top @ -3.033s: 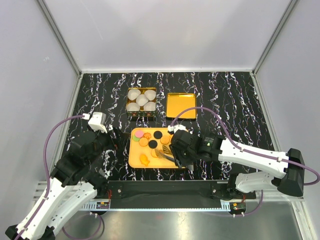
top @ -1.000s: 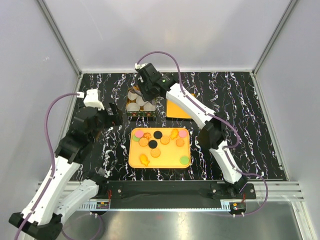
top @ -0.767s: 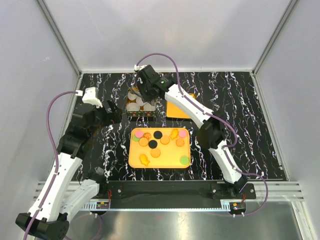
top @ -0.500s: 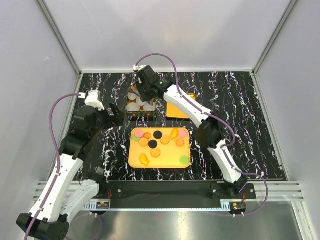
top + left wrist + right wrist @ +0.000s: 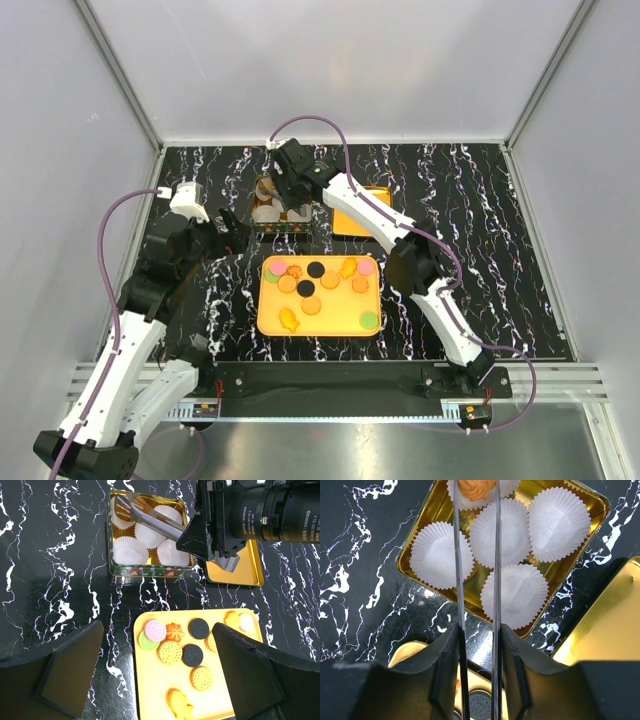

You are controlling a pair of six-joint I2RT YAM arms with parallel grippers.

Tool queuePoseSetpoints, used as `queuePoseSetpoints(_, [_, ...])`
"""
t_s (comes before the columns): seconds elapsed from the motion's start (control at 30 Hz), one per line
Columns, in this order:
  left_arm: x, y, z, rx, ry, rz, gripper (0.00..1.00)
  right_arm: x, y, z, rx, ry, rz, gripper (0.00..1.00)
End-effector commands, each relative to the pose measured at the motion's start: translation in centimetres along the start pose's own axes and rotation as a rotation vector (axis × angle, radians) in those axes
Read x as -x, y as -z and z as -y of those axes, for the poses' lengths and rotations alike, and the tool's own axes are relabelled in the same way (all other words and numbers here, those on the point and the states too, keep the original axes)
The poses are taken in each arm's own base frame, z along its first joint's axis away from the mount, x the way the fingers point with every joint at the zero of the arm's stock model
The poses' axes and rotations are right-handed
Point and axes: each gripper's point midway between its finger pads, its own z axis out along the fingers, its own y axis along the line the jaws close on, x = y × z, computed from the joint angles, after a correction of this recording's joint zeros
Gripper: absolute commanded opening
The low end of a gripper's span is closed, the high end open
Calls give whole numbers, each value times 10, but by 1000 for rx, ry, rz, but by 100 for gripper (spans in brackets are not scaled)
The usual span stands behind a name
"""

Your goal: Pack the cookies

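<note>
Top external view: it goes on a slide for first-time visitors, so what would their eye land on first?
The right arm reaches far across the black marbled table, its end effector holding metal tongs over the gold tin of white paper cups. Between the tong tips is an orange cookie, over one of the cups. Mid-table, the yellow tray of colourful cookies also stands out.

Black marble table (image 5: 480, 200) — white paper cups (image 5: 559, 524).
</note>
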Motion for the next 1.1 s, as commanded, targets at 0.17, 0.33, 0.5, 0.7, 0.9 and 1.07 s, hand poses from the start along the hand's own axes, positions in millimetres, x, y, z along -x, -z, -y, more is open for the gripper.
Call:
queuePoseSetpoints(0.17, [13, 2, 9, -49, 5, 59, 99, 31, 11, 2, -7, -3, 94, 48])
queuePoseSetpoints(0.33, [15, 4, 9, -46, 3, 65, 99, 36, 11, 2, -6, 2, 104, 52])
queuePoseSetpoints(0.5, [15, 4, 8, -43, 2, 66, 99, 40, 19, 0, 2, -1, 114, 51])
queuePoseSetpoints(0.7, [17, 5, 8, -44, 4, 74, 99, 57, 47, -2, 21, -15, 158, 49])
queuePoseSetpoints(0.9, [16, 5, 9, -55, 8, 72, 99, 66, 85, -3, 33, -31, 180, 47])
queuePoseSetpoints(1.07, [17, 6, 10, -62, 8, 77, 99, 62, 126, 0, 42, -64, 179, 45])
